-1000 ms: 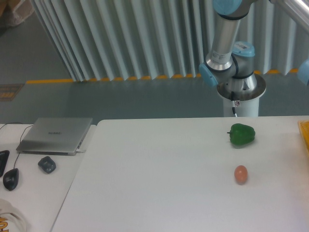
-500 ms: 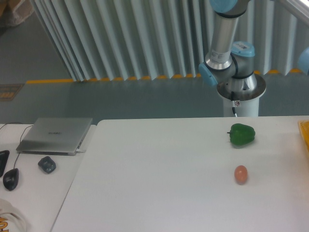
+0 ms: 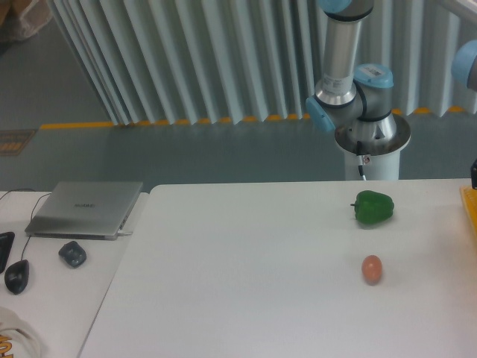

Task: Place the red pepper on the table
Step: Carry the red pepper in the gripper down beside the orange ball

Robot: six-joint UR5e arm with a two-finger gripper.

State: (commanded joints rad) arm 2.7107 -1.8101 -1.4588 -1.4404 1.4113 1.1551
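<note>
The red pepper is out of view. The white table (image 3: 246,276) fills the lower part of the frame. My arm rises from its base (image 3: 371,142) behind the table's far edge, and a blue joint (image 3: 466,66) shows at the upper right. At the right border, just above the table, a dark sliver (image 3: 474,173) pokes in; it looks like part of the gripper. Its fingers lie beyond the border, so whether they are open or holding anything is hidden.
A green bell pepper (image 3: 373,208) lies at the table's far right, and a small orange-pink egg-shaped object (image 3: 372,269) sits in front of it. A yellow edge (image 3: 469,212) shows at the right border. A laptop (image 3: 86,209) and two mice stand on the left desk.
The arm's upper links have swung: the blue joint at the upper right moved up, and the dark sliver has appeared at the right border. The objects on the table have not moved.
</note>
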